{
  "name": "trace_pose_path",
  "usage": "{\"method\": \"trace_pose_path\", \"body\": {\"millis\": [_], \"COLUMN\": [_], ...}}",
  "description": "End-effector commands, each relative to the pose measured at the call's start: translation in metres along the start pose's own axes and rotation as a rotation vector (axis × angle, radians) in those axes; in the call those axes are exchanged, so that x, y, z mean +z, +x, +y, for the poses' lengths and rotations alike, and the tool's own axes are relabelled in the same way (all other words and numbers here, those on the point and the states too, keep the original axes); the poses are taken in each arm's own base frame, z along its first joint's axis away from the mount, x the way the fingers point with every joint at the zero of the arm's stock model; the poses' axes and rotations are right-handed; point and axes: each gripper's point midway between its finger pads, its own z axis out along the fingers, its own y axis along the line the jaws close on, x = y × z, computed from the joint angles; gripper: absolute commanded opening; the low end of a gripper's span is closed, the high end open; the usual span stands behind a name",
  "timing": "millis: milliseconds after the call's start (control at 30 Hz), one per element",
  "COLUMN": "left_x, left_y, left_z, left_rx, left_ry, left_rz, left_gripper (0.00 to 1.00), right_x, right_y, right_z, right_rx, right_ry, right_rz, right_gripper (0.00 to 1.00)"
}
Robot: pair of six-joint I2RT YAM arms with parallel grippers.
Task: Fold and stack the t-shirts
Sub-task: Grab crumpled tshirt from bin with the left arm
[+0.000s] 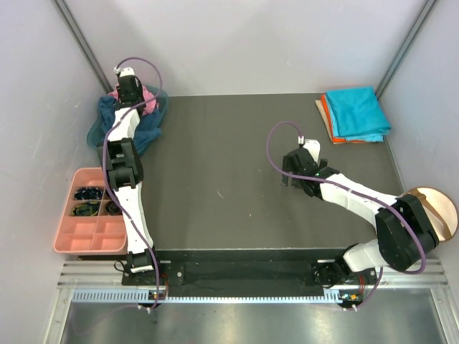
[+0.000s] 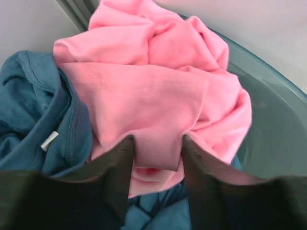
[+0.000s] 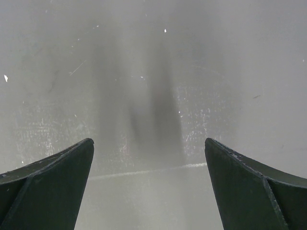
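A crumpled bright pink t-shirt [image 2: 153, 91] lies on a dark navy blue t-shirt [image 2: 29, 110] inside the teal basin [image 2: 273, 124] at the table's back left corner. My left gripper [image 2: 157, 139] reaches down into the basin [image 1: 93, 136], and its two fingers are closing around a fold of the pink cloth. A folded turquoise t-shirt [image 1: 357, 113] rests on a folded orange t-shirt [image 1: 327, 115] at the back right. My right gripper [image 3: 147, 141] hovers open over bare table right of centre [image 1: 292, 179], with nothing between its fingers.
A salmon-pink compartment tray [image 1: 64, 215] with small dark items stands off the table's left edge, beside the left arm. A round tan disc [image 1: 434, 211] sits past the right edge. Grey walls close in both sides and the back.
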Motion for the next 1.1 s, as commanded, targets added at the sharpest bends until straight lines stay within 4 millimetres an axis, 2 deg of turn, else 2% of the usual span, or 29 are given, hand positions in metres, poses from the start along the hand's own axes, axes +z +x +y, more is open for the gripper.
{"method": "trace_pose_path", "body": {"millis": [0, 133, 167, 233, 300, 367, 467, 567, 600, 667, 700, 767, 800, 833, 867, 900, 933, 967, 1000, 1067], "left_x": [0.012, 0.020, 0.021, 0.023, 0.023, 0.017, 0.001, -0.024, -0.039, -0.059, -0.077, -0.102, -0.123, -0.137, -0.149, -0.169, -0.186, -0.199, -0.222, -0.249], "left_y": [-0.018, -0.005, -0.003, 0.002, 0.003, -0.007, -0.031, -0.062, -0.080, -0.095, -0.110, -0.128, -0.144, -0.152, -0.160, -0.177, -0.185, -0.194, -0.213, -0.227], "left_z": [0.013, 0.012, 0.012, 0.011, 0.009, 0.005, -0.005, -0.018, -0.021, -0.034, -0.036, -0.051, -0.053, -0.066, -0.071, -0.073, -0.090, -0.094, -0.094, -0.106], "left_rx": [0.003, 0.007, 0.006, 0.006, -0.005, -0.030, -0.086, -0.115, -0.122, -0.121, -0.123, -0.113, -0.116, -0.109, -0.098, -0.101, -0.090, -0.087, -0.096, -0.097], "left_ry": [-0.045, -0.042, -0.042, -0.038, -0.031, -0.005, 0.047, 0.098, 0.105, 0.119, 0.122, 0.141, 0.145, 0.167, 0.177, 0.185, 0.218, 0.229, 0.246, 0.283], "left_rz": [-0.081, -0.063, -0.060, -0.051, -0.045, -0.057, -0.089, -0.132, -0.160, -0.188, -0.217, -0.265, -0.301, -0.322, -0.342, -0.380, -0.401, -0.423, -0.469, -0.510], "left_gripper": [0.43, 0.24, 0.14, 0.00, 0.00, 0.00, 0.00, 0.00, 0.00, 0.00, 0.00, 0.00, 0.00, 0.00, 0.00, 0.00, 0.00, 0.00, 0.00, 0.00], "right_x": [-0.002, -0.003, -0.003, -0.004, -0.004, -0.003, -0.002, -0.002, -0.002, -0.003, -0.004, -0.005, -0.006, -0.006, -0.008, -0.008, -0.009, -0.010, -0.011, -0.013], "right_y": [-0.008, -0.010, -0.010, -0.011, -0.011, -0.008, -0.006, -0.004, -0.003, -0.002, -0.002, -0.001, -0.001, 0.001, 0.000, 0.001, 0.001, 0.001, 0.000, 0.000], "right_z": [0.006, 0.006, 0.006, 0.007, 0.007, 0.007, 0.008, 0.010, 0.012, 0.012, 0.014, 0.013, 0.014, 0.014, 0.014, 0.014, 0.014, 0.014, 0.015, 0.014], "right_rx": [0.012, 0.014, 0.010, 0.015, 0.017, 0.018, 0.024, 0.035, 0.037, 0.041, 0.044, 0.047, 0.045, 0.044, 0.044, 0.045, 0.043, 0.044, 0.045, 0.049], "right_ry": [-0.014, -0.015, -0.015, -0.018, -0.018, -0.018, -0.026, -0.041, -0.049, -0.057, -0.066, -0.072, -0.082, -0.084, -0.088, -0.093, -0.098, -0.102, -0.106, -0.113], "right_rz": [-0.014, -0.016, -0.015, -0.015, -0.016, -0.012, -0.007, -0.003, 0.001, 0.002, 0.000, 0.000, -0.001, 0.002, -0.001, 0.000, -0.001, -0.001, -0.006, -0.012], "right_gripper": [0.99, 0.99, 0.99, 0.99, 0.99, 0.99, 0.99, 0.99, 0.99, 0.99, 0.99, 0.99, 0.99, 0.99, 0.99, 0.99, 0.99, 0.99, 0.99, 0.99]}}
